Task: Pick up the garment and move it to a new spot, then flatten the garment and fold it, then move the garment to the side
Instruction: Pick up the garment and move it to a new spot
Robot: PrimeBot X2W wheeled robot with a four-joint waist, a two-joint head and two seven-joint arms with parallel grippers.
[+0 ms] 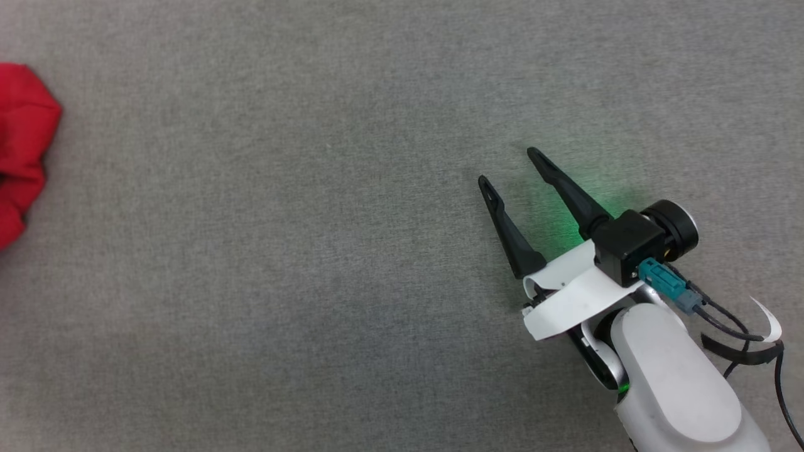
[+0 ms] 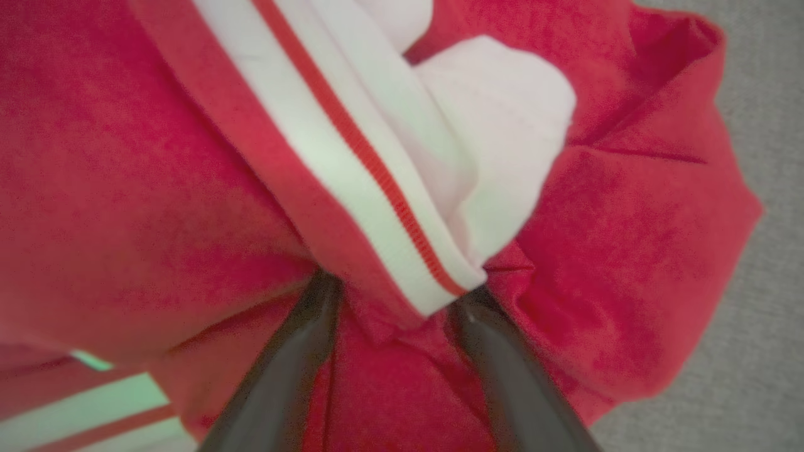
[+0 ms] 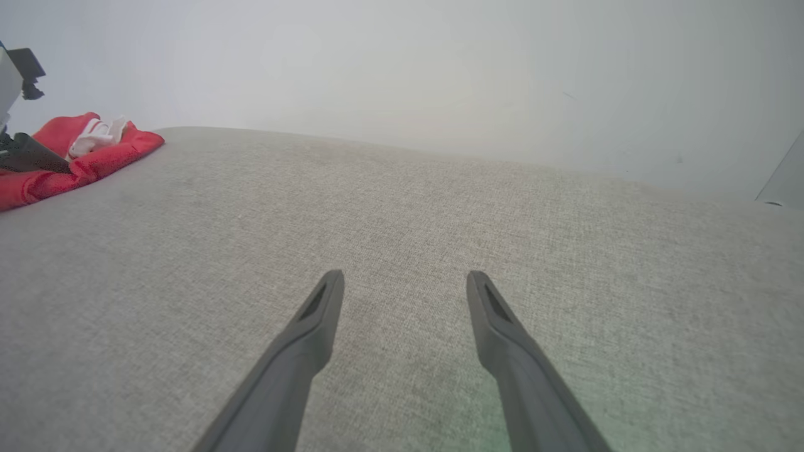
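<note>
The bright red T-shirt with white sleeves and striped trim (image 1: 22, 144) lies crumpled at the left margin of the grey fabric-covered table (image 1: 314, 251), largely outside the head view.

The left gripper (image 2: 397, 292) is spread, its finger ends hidden under a fold of striped trim. The right gripper (image 1: 508, 167) is spread and empty over bare table, well apart from the garment.

Hazards:
- If the left gripper closes on the trim fold alone, the hold is probably thin. The cloth may slip out on lifting.
- A bunched grasp may carry wrinkles to the new spot and make flattening harder.
- In the right wrist view the garment (image 3: 81, 150) appears near the table's far edge. A dragged hem could slide off.
</note>
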